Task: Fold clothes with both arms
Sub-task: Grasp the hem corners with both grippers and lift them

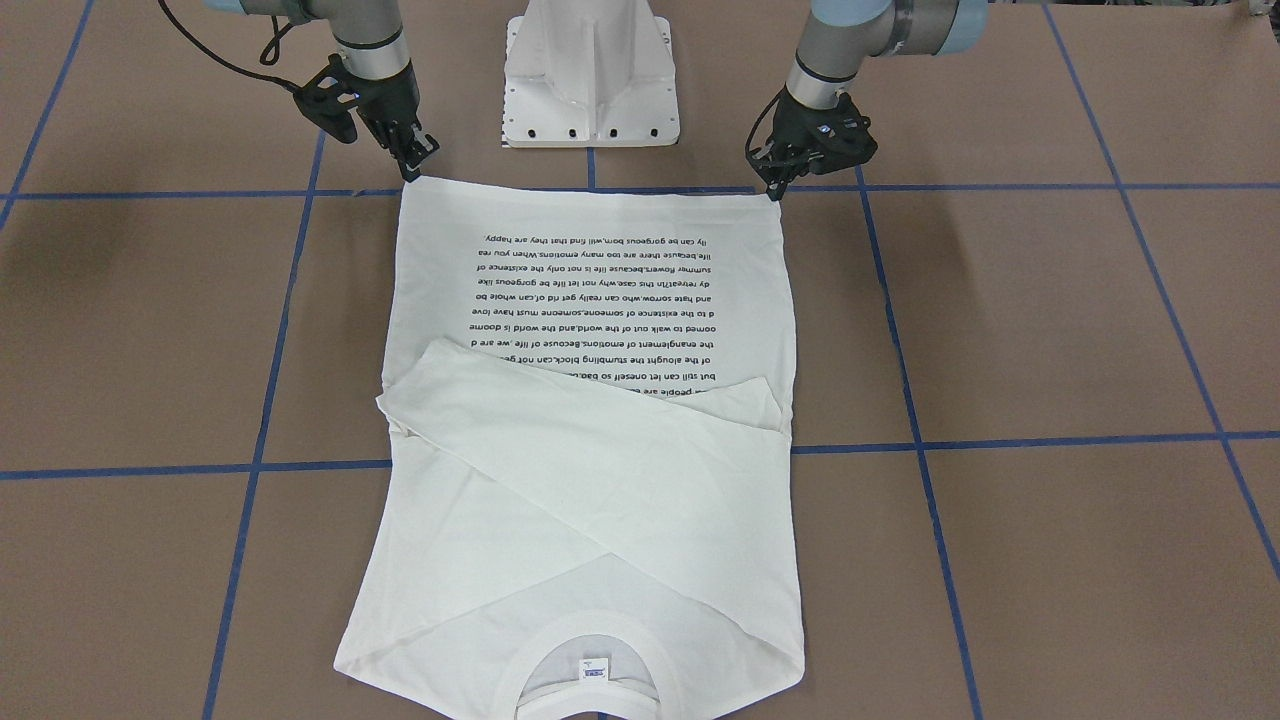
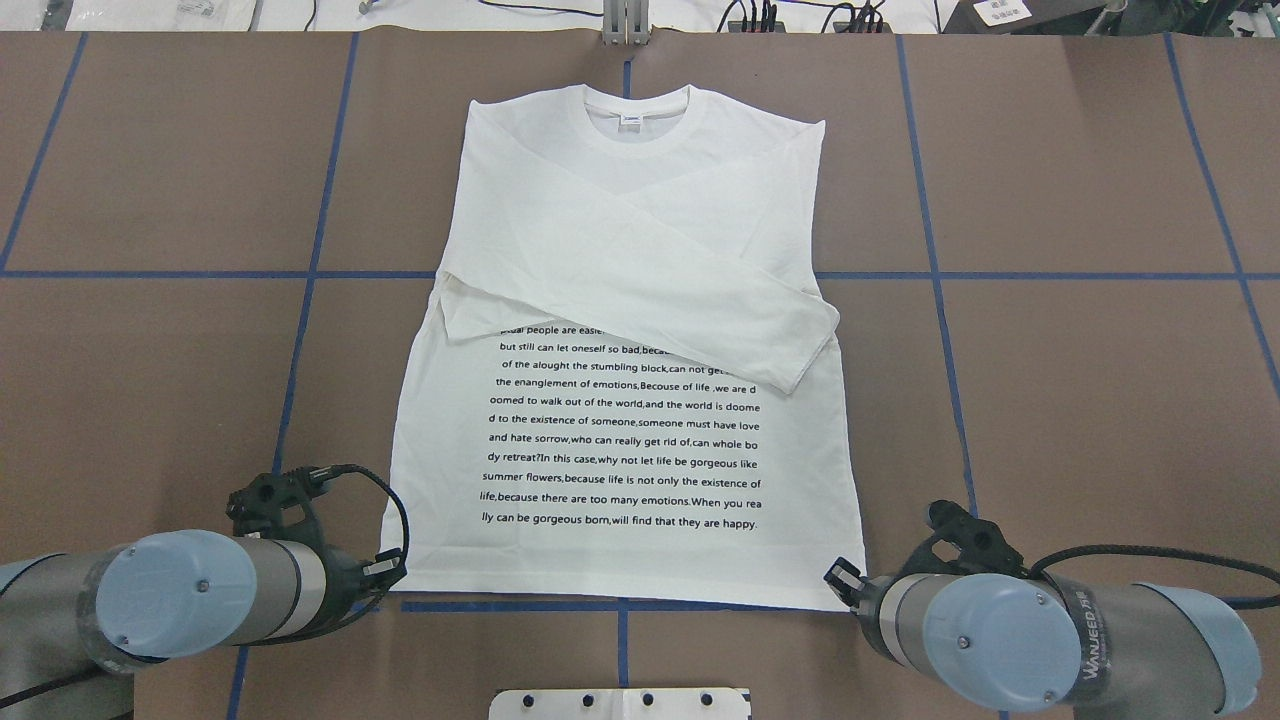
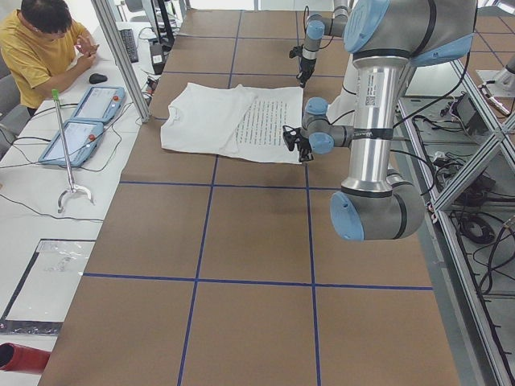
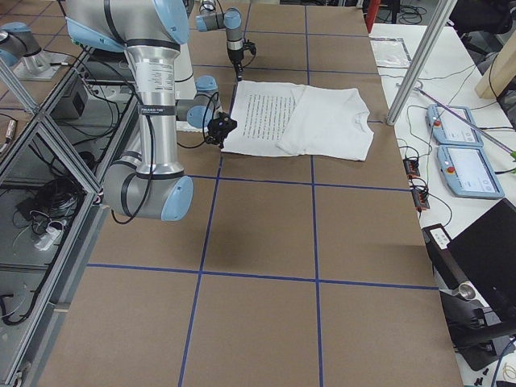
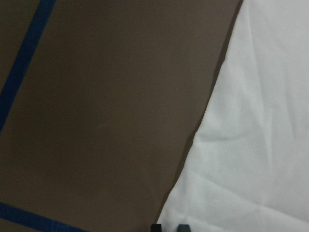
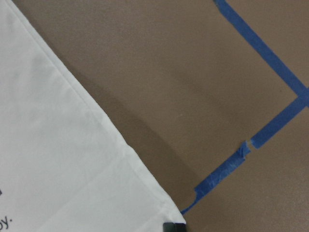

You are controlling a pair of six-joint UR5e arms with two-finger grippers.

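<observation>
The white long-sleeved shirt (image 2: pixel 620 420) lies flat on the brown table, neck away from the robot, both sleeves crossed over the chest above the black text. My left gripper (image 2: pixel 392 568) is down at the near left hem corner, fingers together and pinching the fabric; in the left wrist view the cloth (image 5: pixel 251 145) reaches right to the fingertips. My right gripper (image 2: pixel 838 580) is shut on the near right hem corner (image 6: pixel 164 212). In the front-facing view the left gripper (image 1: pixel 776 190) and right gripper (image 1: pixel 412 170) touch the hem's two ends.
The white pedestal base (image 1: pixel 590 90) stands between the arms, just behind the hem. Blue tape lines (image 2: pixel 300 330) grid the table. A person (image 3: pixel 40 48) sits at a side desk with control tablets (image 3: pixel 88 104) beyond the table's far edge.
</observation>
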